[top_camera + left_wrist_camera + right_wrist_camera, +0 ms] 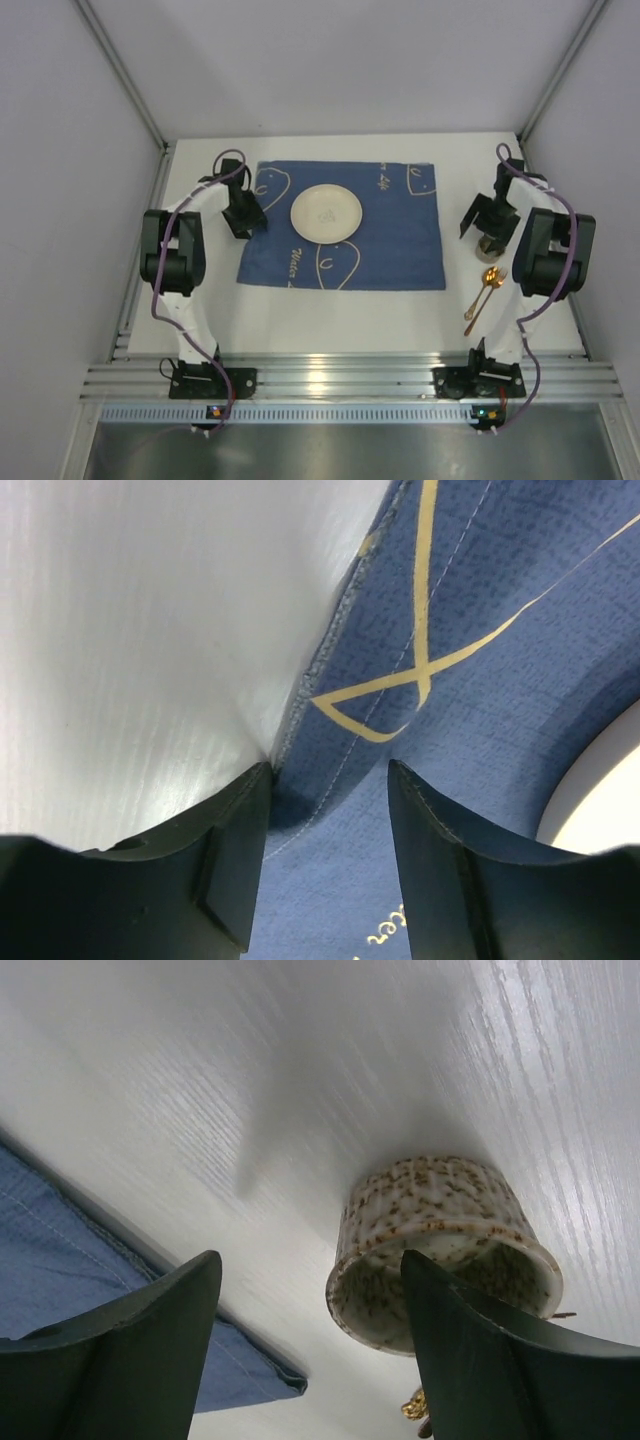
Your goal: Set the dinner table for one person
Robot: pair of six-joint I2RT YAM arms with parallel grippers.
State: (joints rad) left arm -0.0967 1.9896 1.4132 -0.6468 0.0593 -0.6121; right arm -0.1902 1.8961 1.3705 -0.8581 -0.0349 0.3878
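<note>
The dinner table point(330, 310) is a white top with a blue patterned mat point(390, 230) in its middle. A white plate point(326, 213) lies on the mat. My left gripper point(243, 218) hangs over the mat's left edge. Seen from the left wrist, that gripper point(330, 770) is open, with the blue cloth's edge under the gap and the plate's rim point(600, 800) at the right. My right gripper point(483, 228) stands open just above a speckled cup point(491, 247). From the right wrist, one of its fingers point(470, 1340) overlaps the cup's mouth point(440, 1230).
Two gold pieces of cutlery point(483, 295) lie right of the mat, just nearer than the cup; a gold tip point(415, 1405) shows below the cup. The mat's corner point(100, 1290) lies left of the cup. Silver rails point(350, 375) edge the near side.
</note>
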